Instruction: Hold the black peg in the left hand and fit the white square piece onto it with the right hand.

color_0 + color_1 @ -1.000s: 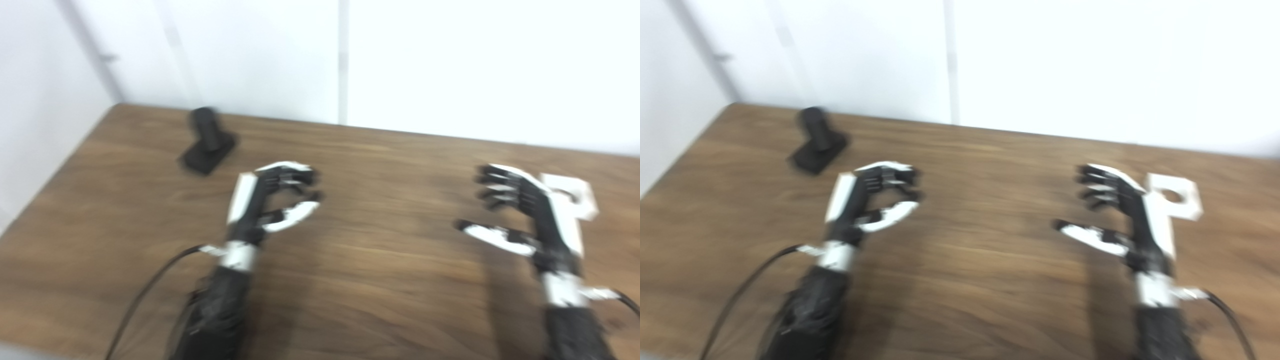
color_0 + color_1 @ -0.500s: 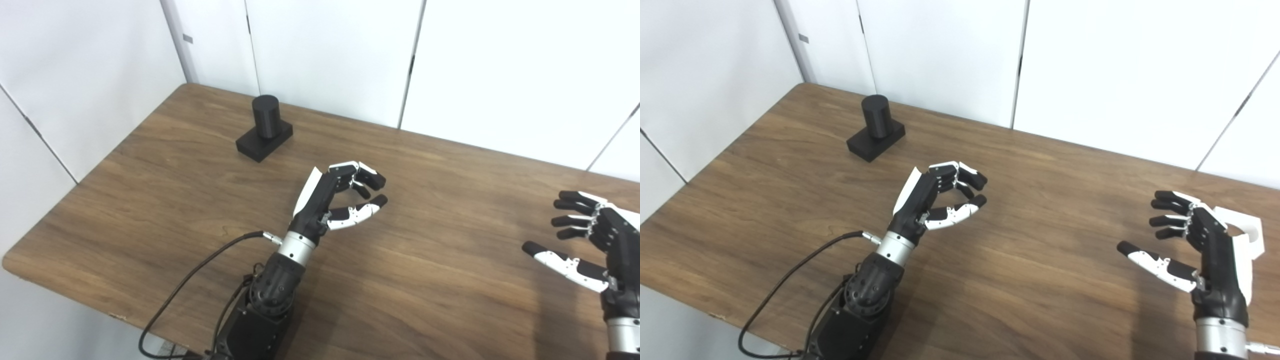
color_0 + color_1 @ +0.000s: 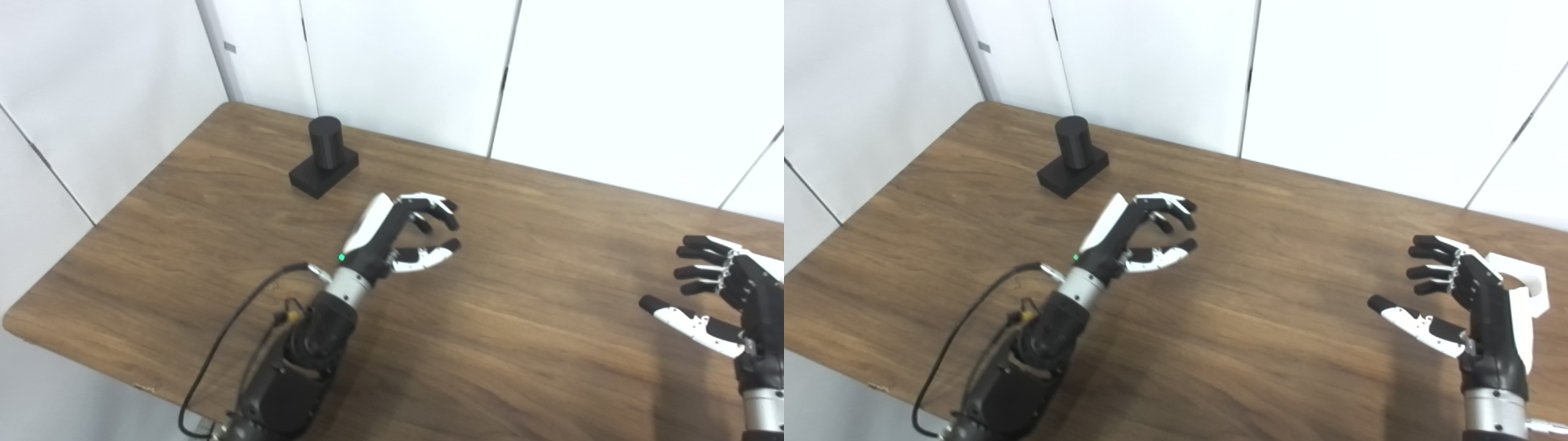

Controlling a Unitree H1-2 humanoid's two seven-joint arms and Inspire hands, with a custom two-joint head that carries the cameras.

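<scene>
The black peg [image 3: 324, 142], a cylinder on a square black base, stands upright on the wooden table [image 3: 527, 343] at the far left. My left hand [image 3: 401, 236] is open and empty, hovering in mid-table to the right of the peg and nearer me, well apart from it. My right hand [image 3: 1464, 300] is open and empty near the right edge. The white square piece [image 3: 1528, 283] with a round hole lies on the table just behind the right hand, partly hidden by it; only a corner of it shows in the left eye view.
White wall panels [image 3: 398, 61] rise directly behind the table's far edge. The table's left edge [image 3: 110, 208] runs diagonally towards me. A black cable [image 3: 245, 318] loops beside my left forearm.
The camera swung early on, then held still. Since half a second ago my left hand has moved slightly to the left and its fingers have spread wider. The right hand has barely moved.
</scene>
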